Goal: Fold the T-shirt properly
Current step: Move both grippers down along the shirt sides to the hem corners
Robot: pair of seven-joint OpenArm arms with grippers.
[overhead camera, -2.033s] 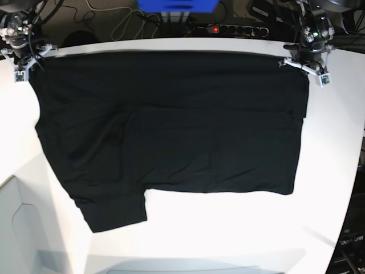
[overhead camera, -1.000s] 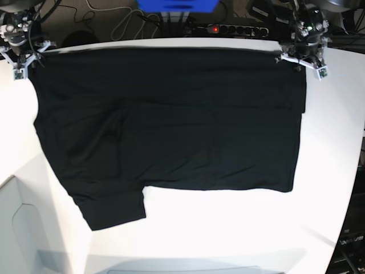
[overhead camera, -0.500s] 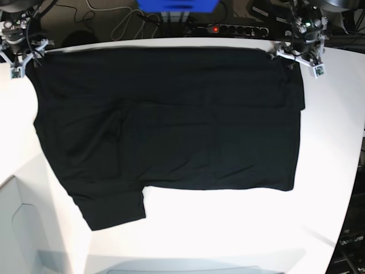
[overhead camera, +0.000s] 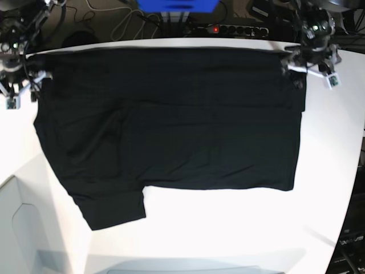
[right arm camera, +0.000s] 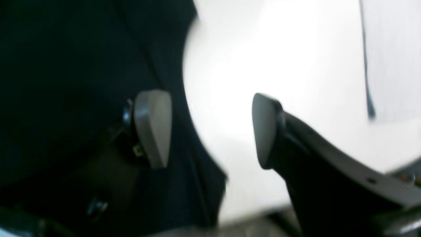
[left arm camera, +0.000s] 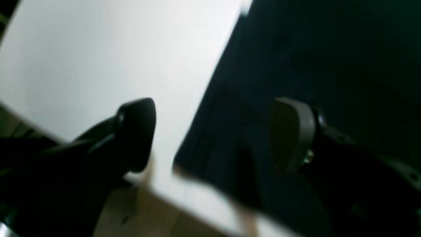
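The black T-shirt (overhead camera: 171,125) lies spread flat on the white table (overhead camera: 228,228), with one sleeve (overhead camera: 114,211) jutting out at the near left. My left gripper (overhead camera: 312,73) hovers open over the shirt's far right corner. In the left wrist view the left gripper (left arm camera: 213,135) holds nothing, and the corner of the T-shirt (left arm camera: 312,49) lies on the table between its spread fingers (left arm camera: 136,131). My right gripper (overhead camera: 21,94) stands open at the far left edge of the shirt. Close up, the right gripper (right arm camera: 210,130) is empty, one of its fingers (right arm camera: 153,128) over the T-shirt (right arm camera: 65,65).
A power strip (overhead camera: 228,28) with a red light, cables and a blue object (overhead camera: 177,5) lie behind the table's far edge. A grey panel (overhead camera: 17,228) sits at the near left. The table's curved right edge (overhead camera: 351,171) drops off to dark floor.
Both grippers have opened and let go of the shirt's far corners. The right gripper has moved toward the near side on the left; the left gripper has shifted right. The shirt lies still.
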